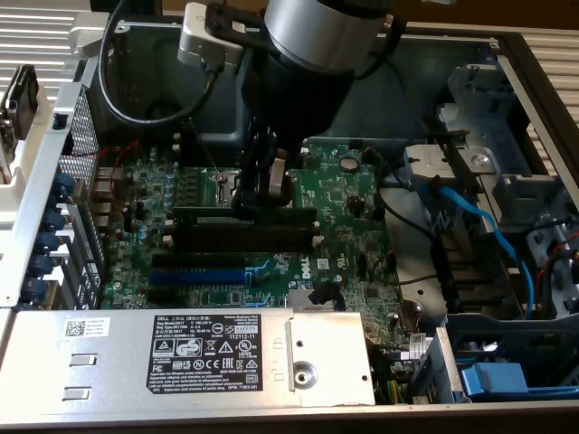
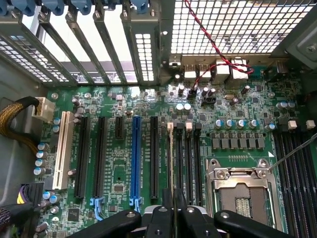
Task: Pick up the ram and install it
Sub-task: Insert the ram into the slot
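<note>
Jaws stand narrow, closed on the ram [image 2: 171,158]. The wrist view shows it edge-on, as a thin line running out from between the fingertips of the gripper [image 2: 172,207].

Exterior view: the gripper [image 1: 264,194] is down inside the open computer case [image 1: 534,54], over the green motherboard [image 1: 362,226]. It grips the ram [image 1: 204,215] at about the middle of its length. The ram is level and runs parallel to the black memory slots [image 1: 271,237], close beside them.

Wrist view: the ram's edge lies along the side of the black memory slots [image 2: 190,158] that faces the blue expansion slot [image 2: 135,158], with the processor socket [image 2: 237,173] on the far side of the bank. Whether the ram is seated in a slot or just above one cannot be told.

Surroundings, exterior view:
- The blue expansion slot [image 1: 199,274] lies beyond the memory slots, towards the power supply.
- The labelled power supply [image 1: 217,353] sits along the near edge of the case.
- A blue cable [image 1: 479,226] runs through the drive bay on the exterior view's right, well apart from the gripper.
</note>
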Action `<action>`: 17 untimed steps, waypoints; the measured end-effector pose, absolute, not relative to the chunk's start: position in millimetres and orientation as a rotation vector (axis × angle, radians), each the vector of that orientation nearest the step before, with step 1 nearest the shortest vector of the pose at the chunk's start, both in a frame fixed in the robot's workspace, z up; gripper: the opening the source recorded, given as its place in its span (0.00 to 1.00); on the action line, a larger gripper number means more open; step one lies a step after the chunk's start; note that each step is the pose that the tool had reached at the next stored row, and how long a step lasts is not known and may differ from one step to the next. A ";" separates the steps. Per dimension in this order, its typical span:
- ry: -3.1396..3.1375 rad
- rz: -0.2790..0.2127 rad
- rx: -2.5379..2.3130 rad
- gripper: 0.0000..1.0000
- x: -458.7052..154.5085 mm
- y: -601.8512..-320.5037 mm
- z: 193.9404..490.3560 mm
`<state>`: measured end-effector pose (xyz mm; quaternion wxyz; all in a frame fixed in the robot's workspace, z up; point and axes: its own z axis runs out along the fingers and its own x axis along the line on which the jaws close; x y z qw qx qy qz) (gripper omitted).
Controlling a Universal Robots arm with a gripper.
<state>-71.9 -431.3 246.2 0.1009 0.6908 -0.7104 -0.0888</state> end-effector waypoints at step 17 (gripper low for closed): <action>-2.073 -0.231 2.017 0.13 -69.0 -426.2 241.5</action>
